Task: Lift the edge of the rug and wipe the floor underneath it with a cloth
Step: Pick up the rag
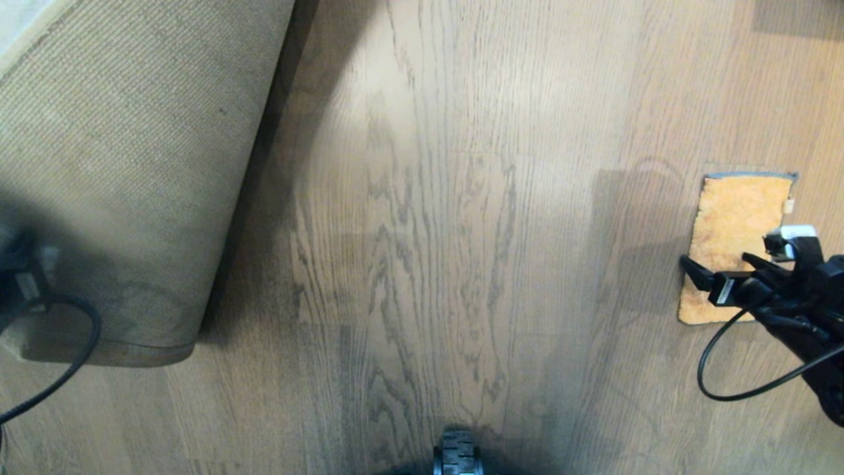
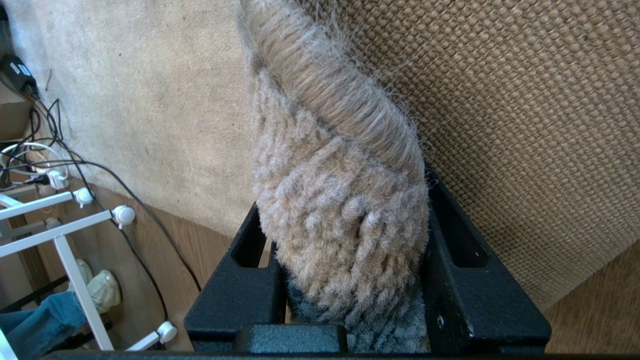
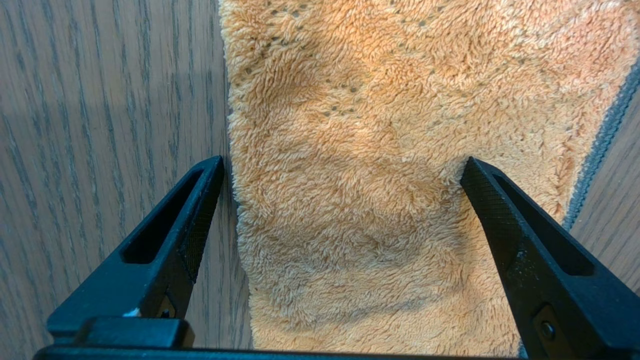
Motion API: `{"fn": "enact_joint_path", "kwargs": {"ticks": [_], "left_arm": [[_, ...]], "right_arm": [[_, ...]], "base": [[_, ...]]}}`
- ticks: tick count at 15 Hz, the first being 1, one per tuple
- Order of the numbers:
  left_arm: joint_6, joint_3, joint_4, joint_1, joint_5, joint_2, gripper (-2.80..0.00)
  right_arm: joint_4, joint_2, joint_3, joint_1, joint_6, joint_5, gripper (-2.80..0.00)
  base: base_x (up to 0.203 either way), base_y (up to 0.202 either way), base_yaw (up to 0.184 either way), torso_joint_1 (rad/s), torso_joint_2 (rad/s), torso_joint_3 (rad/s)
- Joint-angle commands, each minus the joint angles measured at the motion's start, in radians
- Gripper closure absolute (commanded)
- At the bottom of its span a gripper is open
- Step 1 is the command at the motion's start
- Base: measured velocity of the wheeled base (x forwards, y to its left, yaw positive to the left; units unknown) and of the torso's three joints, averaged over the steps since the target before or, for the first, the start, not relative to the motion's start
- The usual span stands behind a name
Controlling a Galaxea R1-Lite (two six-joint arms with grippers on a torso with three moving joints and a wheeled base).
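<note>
My left gripper (image 2: 345,260) sits low at the left edge of the head view, wrist mostly out of frame with its cable looping below; its jaws are clamped on the rug edge (image 2: 340,200), the pile bunched between the two black fingers (image 2: 465,280) and the bound border running away from them; the rug (image 1: 132,165) is folded back so its coarse tan backing faces up, and its lifted edge runs from the near left toward the far middle of the floor (image 1: 428,231), with a dark shadow along that side; my right arm reaches in from the right with its gripper (image 3: 342,167) pointing down over the near end of the cloth (image 1: 735,224); its jaws stand wide, holding nothing; the cloth lies flat on the floor well to the right of the rug, long axis running away from me, grey edging at the far end and a small white tag (image 1: 787,206) on its right side; in the right wrist view one fingertip (image 3: 212,172) is at the cloth's side edge over bare floor, the other over the pile near the grey-edged side, so the cloth lies across the gap between them; whether the tips touch it I cannot tell.
</note>
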Motion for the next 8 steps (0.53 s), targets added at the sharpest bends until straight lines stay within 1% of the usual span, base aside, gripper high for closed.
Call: {"fn": "enact_joint_path", "kwargs": {"ticks": [1,8], "left_arm": [[0.001,0.0,-0.006,0.0,0.002,0.001,0.0],[0.001,0.001,-0.006,-0.001,0.002,0.005,0.0]], "right_arm": [[-0.047,0.015,-0.001,-0.002,-0.002,-0.005,-2.8],[-0.047,0.032,-0.009,-0.004,-0.002,-0.007,-2.8]], "base": [[0.0,0.0,0.0,0.0,0.0,0.0],[0.0,0.0,0.0,0.0,0.0,0.0]]}}
